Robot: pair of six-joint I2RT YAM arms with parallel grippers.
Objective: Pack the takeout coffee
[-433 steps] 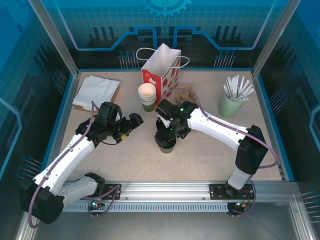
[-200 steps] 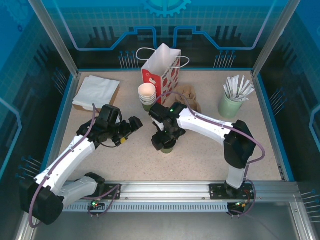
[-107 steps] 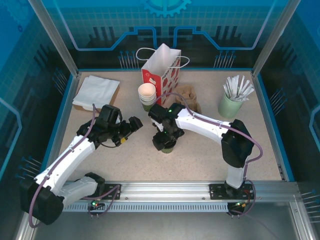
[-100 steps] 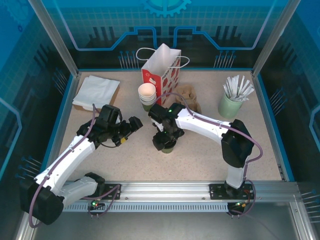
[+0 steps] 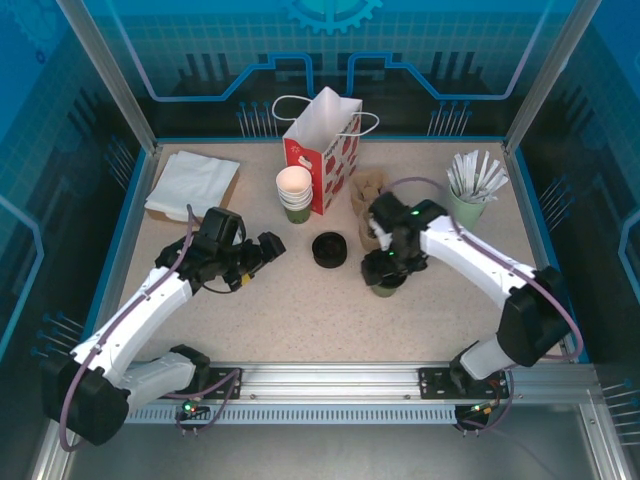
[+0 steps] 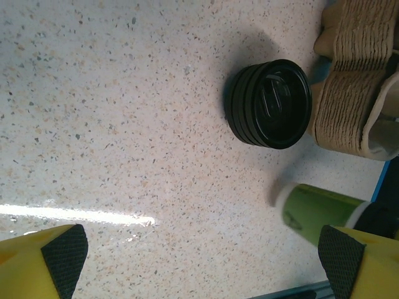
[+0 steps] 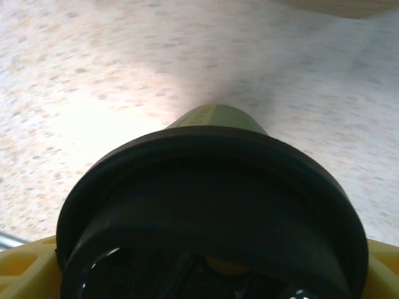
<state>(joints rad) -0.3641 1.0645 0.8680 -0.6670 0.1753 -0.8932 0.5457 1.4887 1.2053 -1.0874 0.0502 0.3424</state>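
**Inspector:** Left gripper (image 5: pixel 268 248)?
**Assistant:** Jaws wide apart, nothing between them, at nine o'clock of the black lid stack (image 5: pixel 330 250).
**Inspector:** Right gripper (image 5: pixel 385 272)?
**Assistant:** Clamped on the takeout coffee (image 5: pixel 384 289) at its lid. The cup is at four o'clock of that stack, six o'clock of the pulp carriers (image 5: pixel 368 190).

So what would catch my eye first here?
Probably the right gripper, clamped on a dark green coffee cup with a black lid near the table's middle. At the far edge stands a red-and-white gift bag, and a stack of black lids sits alone left of the cup.
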